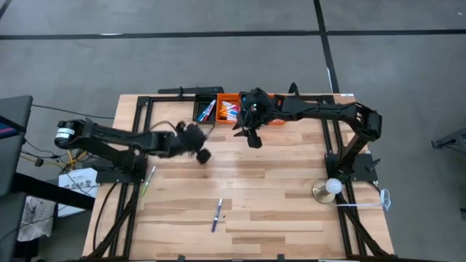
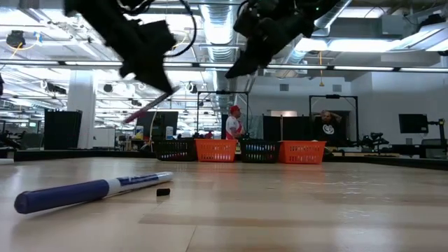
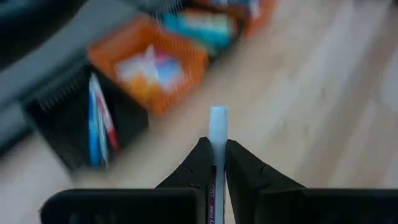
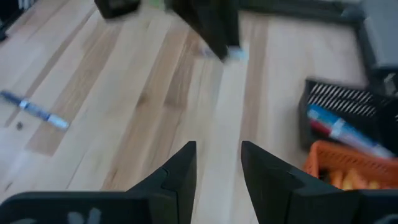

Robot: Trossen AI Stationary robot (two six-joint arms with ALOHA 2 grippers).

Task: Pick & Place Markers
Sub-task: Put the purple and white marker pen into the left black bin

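Observation:
My left gripper [image 1: 203,153] hangs above the table's left middle, shut on a pink marker [image 2: 145,108] with a pale end [image 3: 217,124]. My right gripper [image 4: 217,163] stands open and holds nothing, in the air just in front of the bins [image 1: 251,135]. A black bin [image 1: 206,110] and an orange bin [image 1: 228,111], both holding markers, stand at the far edge. A blue marker [image 1: 217,215] lies flat near the table's front, and a green one [image 1: 148,180] lies at the left. My left gripper pinches the marker's body [image 3: 216,163] between its two fingers. The marker lies along the fingers, and its pale end [image 3: 217,121] sticks out beyond the fingertips. It is lifted clear of the table and slants downward in the low view.
Another orange bin [image 1: 274,115] stands right of the first. A small black bit [image 2: 163,191] lies beside the blue marker [image 2: 91,190]. A white round object [image 1: 332,186] sits by the right arm's base. People [image 2: 234,120] stand far behind the table. Bare wood lies in the middle [image 1: 284,182].

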